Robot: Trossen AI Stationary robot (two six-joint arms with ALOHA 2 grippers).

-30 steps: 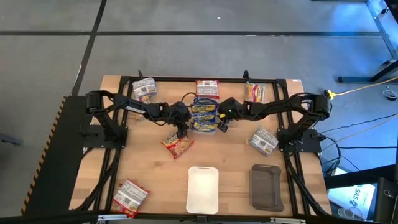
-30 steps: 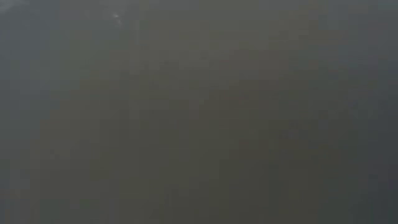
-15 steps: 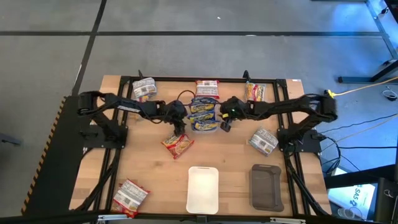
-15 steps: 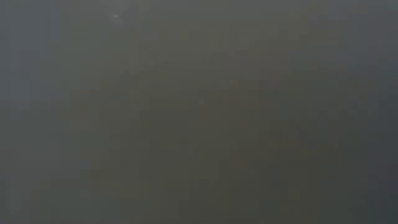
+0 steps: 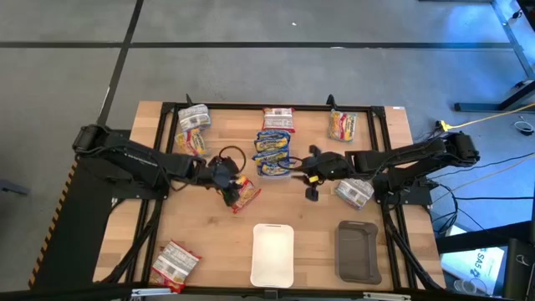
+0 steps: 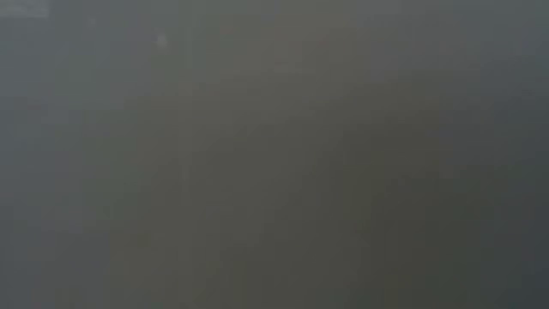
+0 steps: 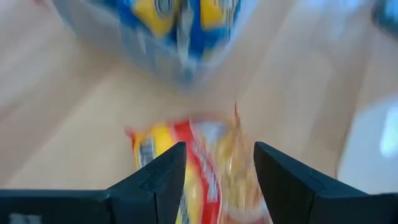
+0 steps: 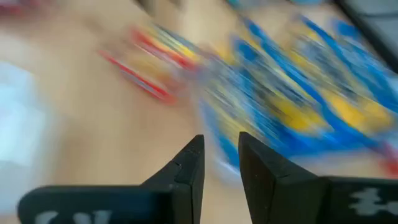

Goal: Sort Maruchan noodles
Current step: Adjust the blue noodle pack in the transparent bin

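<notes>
Sorting barely begun: blue packs stacked at centre, rest scattered; my left gripper open over red pack, right gripper nearly closed, empty.

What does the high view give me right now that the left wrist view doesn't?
High view only: the whole white tray, dark grey tray, the right gripper and the outlying packets. Left wrist only: the left gripper open, its fingers either side of the red-orange packet. Both show that packet and the blue-yellow packets beyond it.
</notes>
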